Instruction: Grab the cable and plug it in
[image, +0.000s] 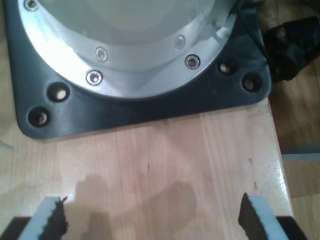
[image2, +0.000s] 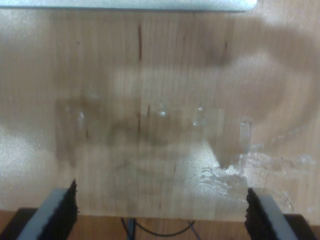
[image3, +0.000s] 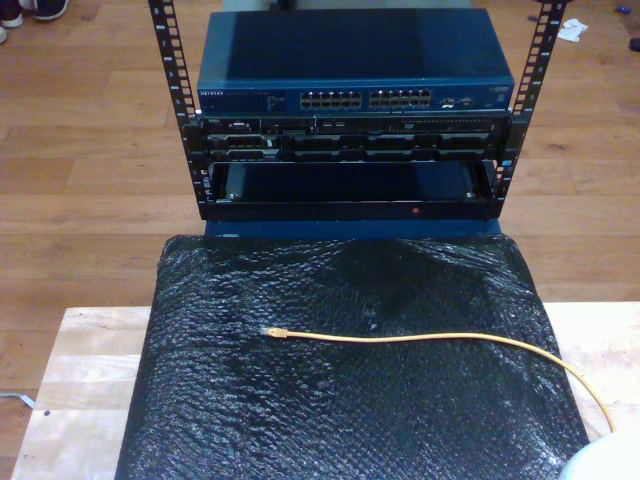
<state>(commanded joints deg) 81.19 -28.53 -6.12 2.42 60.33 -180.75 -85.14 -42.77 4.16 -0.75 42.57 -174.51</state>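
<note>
So the cable (image3: 440, 339) is a thin yellow-orange network lead lying loose across the black bubble wrap (image3: 300, 420) on the table (image3: 70, 370). Its small plug (image3: 274, 331) points toward the exterior view's left, and the tail runs off toward the exterior view's lower right. I'd guess it's light, floppy and a bit springy, so grabbing mid-length would let the tip droop. Best hold is just behind the plug, gently, since that clip looks fragile. The switch (image3: 350, 70) with its ports (image3: 367, 100) sits in the rack (image3: 350, 160) beyond. My first pincer (image: 152, 216) and my second pincer (image2: 160, 210) both hang spread wide over bare wood, holding nothing.
</note>
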